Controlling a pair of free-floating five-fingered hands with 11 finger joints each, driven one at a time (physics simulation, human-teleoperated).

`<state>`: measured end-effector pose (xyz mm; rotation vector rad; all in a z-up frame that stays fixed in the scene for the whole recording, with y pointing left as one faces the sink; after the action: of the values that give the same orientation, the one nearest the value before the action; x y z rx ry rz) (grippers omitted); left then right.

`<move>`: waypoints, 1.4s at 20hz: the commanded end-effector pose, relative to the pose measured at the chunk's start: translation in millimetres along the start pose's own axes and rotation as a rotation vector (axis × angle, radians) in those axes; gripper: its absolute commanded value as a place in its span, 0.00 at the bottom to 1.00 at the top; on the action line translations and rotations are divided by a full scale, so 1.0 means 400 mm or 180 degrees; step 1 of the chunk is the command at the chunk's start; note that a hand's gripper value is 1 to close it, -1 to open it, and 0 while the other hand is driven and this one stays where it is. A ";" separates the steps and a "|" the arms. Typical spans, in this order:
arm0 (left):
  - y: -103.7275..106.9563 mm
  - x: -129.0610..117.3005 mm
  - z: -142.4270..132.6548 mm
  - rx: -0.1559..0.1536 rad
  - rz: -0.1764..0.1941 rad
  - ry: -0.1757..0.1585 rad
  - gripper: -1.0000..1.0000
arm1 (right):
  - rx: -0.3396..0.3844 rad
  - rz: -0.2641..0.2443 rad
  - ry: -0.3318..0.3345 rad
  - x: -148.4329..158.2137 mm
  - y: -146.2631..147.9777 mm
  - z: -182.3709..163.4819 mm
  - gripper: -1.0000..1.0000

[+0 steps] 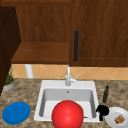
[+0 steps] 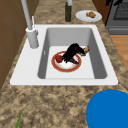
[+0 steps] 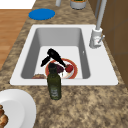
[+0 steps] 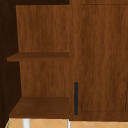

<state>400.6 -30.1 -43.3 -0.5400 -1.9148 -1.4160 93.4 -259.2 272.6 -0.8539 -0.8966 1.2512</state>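
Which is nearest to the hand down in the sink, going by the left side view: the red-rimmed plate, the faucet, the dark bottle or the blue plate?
From the hand in the basin:
1. Red-rimmed plate, right under it.
2. Faucet, on the sink's rim at picture left.
3. Dark bottle, on the far counter.
4. Blue plate, on the near counter.

In the front view a big red ball (image 1: 67,114) hides the sink's (image 1: 50,86) front half. From the right, an olive oil bottle (image 3: 54,82) covers part of the bowl (image 3: 74,72). The blue plate (image 2: 110,110) sits wholly on the worktop.
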 end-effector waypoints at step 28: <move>-0.051 0.085 0.054 0.0489 -0.1160 -0.0169 1.00 | 0.0000 0.0000 0.0000 0.000 0.000 0.000 0.50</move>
<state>358.6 -18.9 -45.0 -0.1304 -2.3269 -1.4294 93.4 -259.2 272.6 -0.8539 -0.8966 1.2512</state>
